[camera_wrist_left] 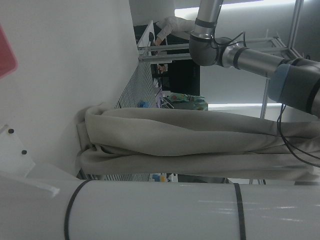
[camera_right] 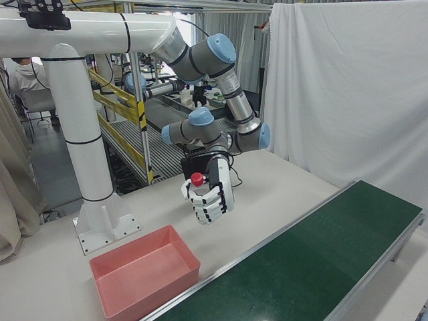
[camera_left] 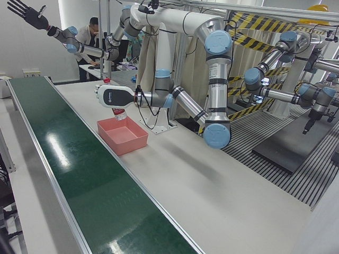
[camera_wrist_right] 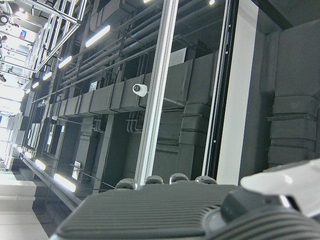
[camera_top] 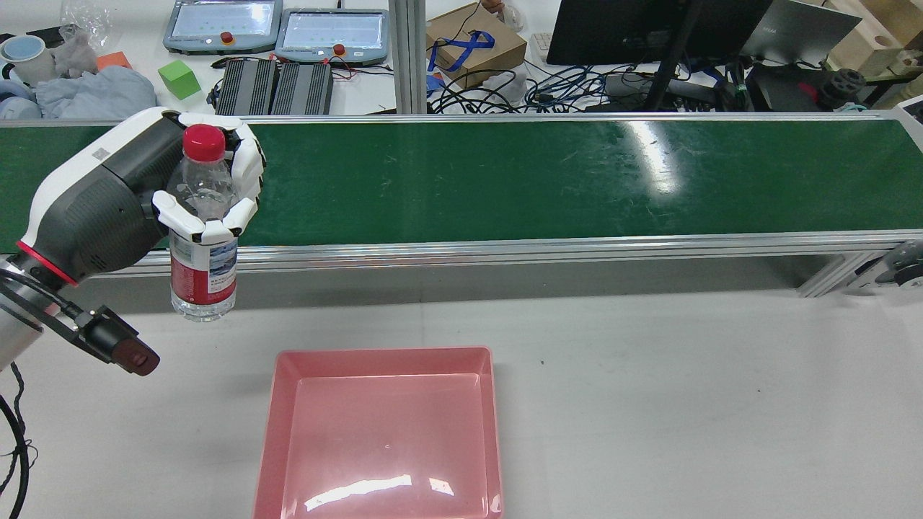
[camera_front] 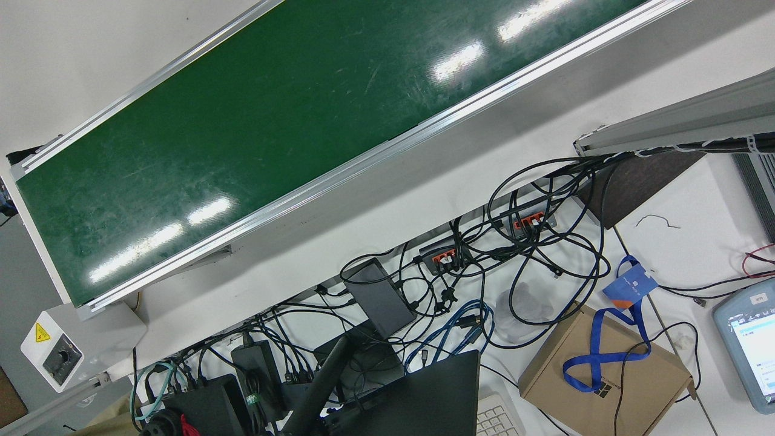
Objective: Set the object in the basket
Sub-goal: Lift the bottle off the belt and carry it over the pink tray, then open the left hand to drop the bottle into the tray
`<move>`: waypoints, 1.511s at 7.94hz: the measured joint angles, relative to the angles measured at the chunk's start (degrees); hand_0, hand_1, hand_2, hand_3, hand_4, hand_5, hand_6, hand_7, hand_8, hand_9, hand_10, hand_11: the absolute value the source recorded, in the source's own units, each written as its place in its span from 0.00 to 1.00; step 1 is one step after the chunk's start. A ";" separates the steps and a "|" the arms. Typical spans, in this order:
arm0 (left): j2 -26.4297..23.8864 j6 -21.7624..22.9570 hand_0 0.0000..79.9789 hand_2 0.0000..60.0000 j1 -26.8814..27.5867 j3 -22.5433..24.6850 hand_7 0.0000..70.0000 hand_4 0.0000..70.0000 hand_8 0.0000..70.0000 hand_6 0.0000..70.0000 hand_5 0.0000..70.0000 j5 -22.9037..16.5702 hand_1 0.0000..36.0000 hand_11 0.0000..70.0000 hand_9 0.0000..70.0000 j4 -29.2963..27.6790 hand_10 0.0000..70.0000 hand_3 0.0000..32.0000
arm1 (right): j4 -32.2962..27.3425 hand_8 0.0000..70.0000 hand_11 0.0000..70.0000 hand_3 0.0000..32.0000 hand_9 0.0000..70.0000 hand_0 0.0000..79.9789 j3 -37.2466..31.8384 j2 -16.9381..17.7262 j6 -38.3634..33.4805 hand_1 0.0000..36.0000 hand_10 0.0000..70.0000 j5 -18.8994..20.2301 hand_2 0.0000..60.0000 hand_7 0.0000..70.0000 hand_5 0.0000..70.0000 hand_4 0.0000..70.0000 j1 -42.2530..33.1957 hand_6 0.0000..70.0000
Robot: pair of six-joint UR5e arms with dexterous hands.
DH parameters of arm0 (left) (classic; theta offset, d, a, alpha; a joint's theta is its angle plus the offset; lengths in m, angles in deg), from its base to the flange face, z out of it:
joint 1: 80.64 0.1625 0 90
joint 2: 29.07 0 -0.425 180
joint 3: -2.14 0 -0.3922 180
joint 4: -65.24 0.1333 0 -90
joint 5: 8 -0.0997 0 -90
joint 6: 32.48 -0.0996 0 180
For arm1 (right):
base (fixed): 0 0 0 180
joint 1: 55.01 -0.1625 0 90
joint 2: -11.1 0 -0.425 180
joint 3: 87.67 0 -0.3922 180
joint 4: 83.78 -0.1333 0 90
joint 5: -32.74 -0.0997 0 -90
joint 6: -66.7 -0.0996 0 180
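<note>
The left hand [camera_top: 205, 189] holds a red-capped clear water bottle [camera_top: 204, 249] upright, fingers wrapped round its upper body, above the bench left of the pink basket [camera_top: 382, 432]; it looks light, smooth and squeezable, best held there.

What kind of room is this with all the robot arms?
Probably a robotics lab or test workshop. There is a long green conveyor belt, other robot arms behind yellow-black striped barriers, and a bench cluttered with cables.

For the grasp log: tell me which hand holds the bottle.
The left hand, fingers closed round the red-capped bottle, not yet over the pink basket; the right hand is raised high, open and empty.
</note>
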 measured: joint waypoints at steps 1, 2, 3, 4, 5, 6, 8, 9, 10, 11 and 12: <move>0.72 0.00 1.00 1.00 4.56 2.05 1.00 0.76 1.00 1.00 1.00 4.21 1.00 1.00 1.00 -0.25 1.00 0.00 | 0.00 0.00 0.00 0.00 0.00 0.00 0.00 -0.02 0.00 0.00 0.00 0.00 0.00 0.00 0.00 0.00 0.00 0.00; 1.28 -0.06 1.00 1.00 9.84 3.83 1.00 0.77 1.00 1.00 1.00 8.97 1.00 1.00 1.00 -0.33 1.00 0.00 | 0.00 0.00 0.00 0.00 0.00 0.00 0.00 -0.04 0.00 0.00 0.00 0.00 0.00 0.00 0.00 0.00 0.00 0.00; 1.55 -0.48 1.00 1.00 15.27 4.86 1.00 0.75 1.00 1.00 1.00 13.83 1.00 1.00 1.00 -0.45 1.00 0.00 | 0.00 0.00 0.00 0.00 0.00 0.00 0.00 -0.05 0.00 0.00 0.00 0.00 0.00 0.00 0.00 0.00 0.00 0.00; 1.59 -1.49 0.99 0.85 18.85 5.56 1.00 0.68 0.98 1.00 0.94 17.42 0.84 1.00 1.00 -0.52 1.00 0.00 | 0.00 0.00 0.00 0.00 0.00 0.00 0.00 -0.04 0.00 0.00 0.00 0.00 0.00 0.00 0.00 0.00 0.00 0.00; 1.59 -2.59 0.80 0.60 20.97 6.04 1.00 0.65 0.88 0.93 0.84 19.69 0.63 1.00 1.00 -0.62 0.90 0.00 | 0.00 0.00 0.00 0.00 0.00 0.00 0.00 -0.01 0.00 0.00 0.00 0.00 0.00 0.00 0.00 0.00 0.00 0.00; 1.59 -3.57 0.62 0.49 21.95 6.22 0.87 0.59 0.76 0.78 0.66 20.73 0.29 1.00 0.95 -0.85 0.76 0.00 | 0.00 0.00 0.00 0.00 0.00 0.00 0.00 0.01 0.00 0.00 0.00 0.00 0.00 0.00 0.00 0.00 0.00 0.00; 1.58 -4.84 0.52 0.28 22.57 6.13 0.34 0.51 0.39 0.38 0.26 21.31 0.09 0.72 0.49 -1.90 0.51 0.00 | 0.00 0.00 0.00 0.00 0.00 0.00 0.00 0.00 0.00 0.00 0.00 0.00 0.00 0.00 0.00 0.00 0.00 0.00; 1.61 -5.00 0.48 0.09 22.66 6.00 0.24 0.46 0.29 0.30 0.20 21.31 0.01 0.63 0.38 -2.52 0.44 0.00 | 0.00 0.00 0.00 0.00 0.00 0.00 0.00 -0.03 0.00 0.00 0.00 0.00 0.00 0.00 0.00 0.00 0.00 0.00; 1.63 -5.01 0.47 0.00 22.70 5.93 0.19 0.43 0.25 0.25 0.20 21.26 0.00 0.57 0.32 -3.08 0.39 0.00 | 0.00 0.00 0.00 0.00 0.00 0.00 0.00 -0.06 0.00 0.00 0.00 0.00 0.00 0.00 0.00 0.00 0.00 0.00; 1.66 -4.99 0.43 0.07 22.70 5.90 0.18 0.41 0.23 0.23 0.21 21.18 0.00 0.53 0.30 -3.54 0.37 0.00 | 0.00 0.00 0.00 0.00 0.00 0.00 0.00 -0.06 0.00 0.00 0.00 0.00 0.00 0.00 0.00 0.00 0.00 0.00; 1.70 -4.98 0.43 0.11 22.69 5.84 0.19 0.41 0.23 0.23 0.22 21.10 0.01 0.53 0.30 -3.84 0.36 0.00 | -0.01 0.00 0.00 0.00 0.00 0.00 0.00 -0.04 0.00 0.00 0.00 0.00 0.00 0.00 0.00 0.00 0.00 0.00</move>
